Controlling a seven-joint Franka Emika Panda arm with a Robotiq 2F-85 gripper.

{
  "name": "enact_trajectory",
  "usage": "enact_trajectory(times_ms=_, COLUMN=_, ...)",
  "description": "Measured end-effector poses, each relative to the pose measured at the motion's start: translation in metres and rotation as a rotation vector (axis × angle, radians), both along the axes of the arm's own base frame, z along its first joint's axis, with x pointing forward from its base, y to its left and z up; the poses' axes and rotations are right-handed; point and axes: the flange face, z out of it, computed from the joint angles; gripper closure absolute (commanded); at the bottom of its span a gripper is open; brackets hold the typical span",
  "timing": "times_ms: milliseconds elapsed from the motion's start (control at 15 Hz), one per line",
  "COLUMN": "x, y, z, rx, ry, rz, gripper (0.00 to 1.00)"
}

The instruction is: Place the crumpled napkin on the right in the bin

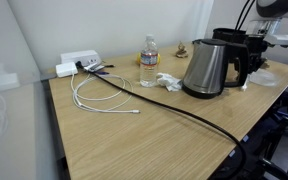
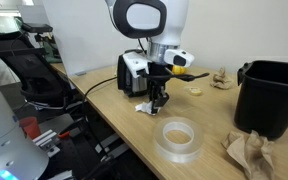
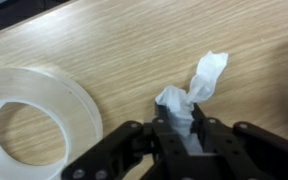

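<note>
My gripper (image 3: 181, 128) is closing on a white crumpled napkin (image 3: 189, 95), whose twisted end sticks out beyond the fingertips. In an exterior view the gripper (image 2: 159, 100) hangs low over the wooden table with the napkin (image 2: 144, 107) at or just above the surface. I cannot tell whether the napkin is lifted. The black bin (image 2: 274, 95) stands at the table's far end, well away from the gripper. In the exterior view from the other side the gripper is mostly hidden behind a kettle.
A clear tape roll (image 3: 29, 115) lies close beside the gripper (image 2: 179, 137). A brown crumpled paper (image 2: 249, 150) lies near the bin. A steel kettle (image 1: 209, 65), a water bottle (image 1: 149, 60), another white napkin (image 1: 167, 80) and cables (image 1: 104, 95) are also on the table.
</note>
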Motion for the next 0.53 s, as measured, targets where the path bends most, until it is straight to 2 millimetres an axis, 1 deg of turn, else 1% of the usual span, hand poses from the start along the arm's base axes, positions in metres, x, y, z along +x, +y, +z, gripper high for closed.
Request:
enact_trajectory(times_ms=133, x=0.001, y=0.001, z=0.011, rx=0.018, ry=-0.004, rz=0.000, gripper=1.00)
enact_trajectory(times_ms=200, x=0.002, y=0.001, z=0.019, rx=0.027, ry=-0.009, rz=-0.001, gripper=0.97)
enact_trajectory(times_ms=267, x=0.004, y=0.001, z=0.028, rx=0.033, ry=-0.017, rz=-0.001, gripper=0.99)
enact_trajectory(times_ms=333, x=0.005, y=0.001, z=0.038, rx=0.037, ry=-0.028, rz=-0.001, gripper=1.00)
enact_trajectory(times_ms=400, x=0.007, y=-0.001, z=0.049, rx=0.040, ry=-0.046, rz=-0.003, gripper=0.98)
enact_trajectory(times_ms=533, x=0.014, y=-0.006, z=0.073, rx=0.040, ry=-0.106, rz=-0.006, gripper=0.98)
